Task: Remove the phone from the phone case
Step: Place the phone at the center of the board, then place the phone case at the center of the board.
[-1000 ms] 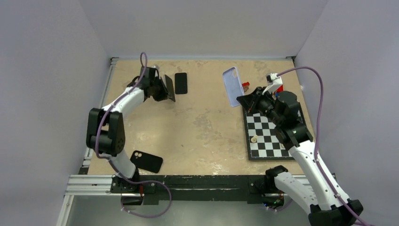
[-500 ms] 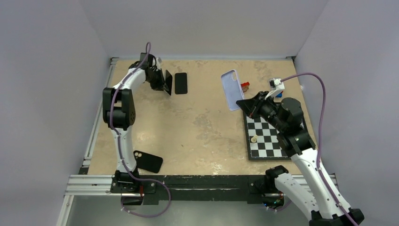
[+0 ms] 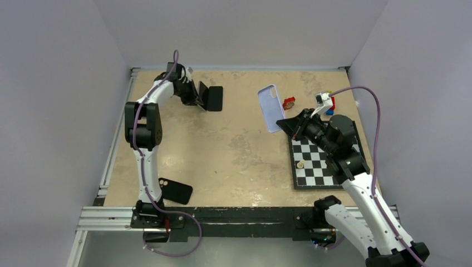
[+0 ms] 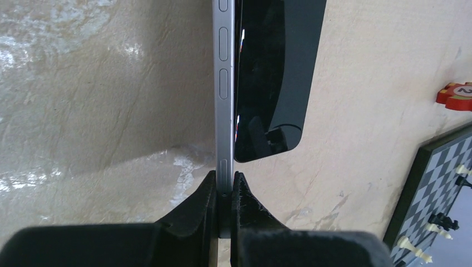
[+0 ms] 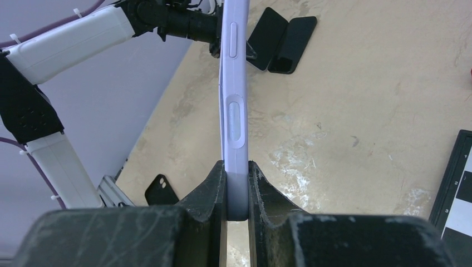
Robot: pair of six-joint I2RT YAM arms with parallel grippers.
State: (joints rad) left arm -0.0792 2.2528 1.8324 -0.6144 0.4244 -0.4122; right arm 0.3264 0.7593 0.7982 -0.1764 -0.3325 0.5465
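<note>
My left hand (image 4: 224, 192) is clamped tight on the slim silver-edged phone (image 4: 224, 83), held edge-up at the overhead view's upper left. My right hand (image 5: 236, 172) pinches the lilac rubbery phone case (image 5: 234, 83) well apart at upper centre, so I judge the two are already separated.

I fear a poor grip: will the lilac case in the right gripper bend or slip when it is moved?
The lilac case probably flexes a little: it looks thin, and the right gripper pinches only one end. It seems light, as it stands out straight without sagging. Its smooth side could slip in a quick swing.
</note>
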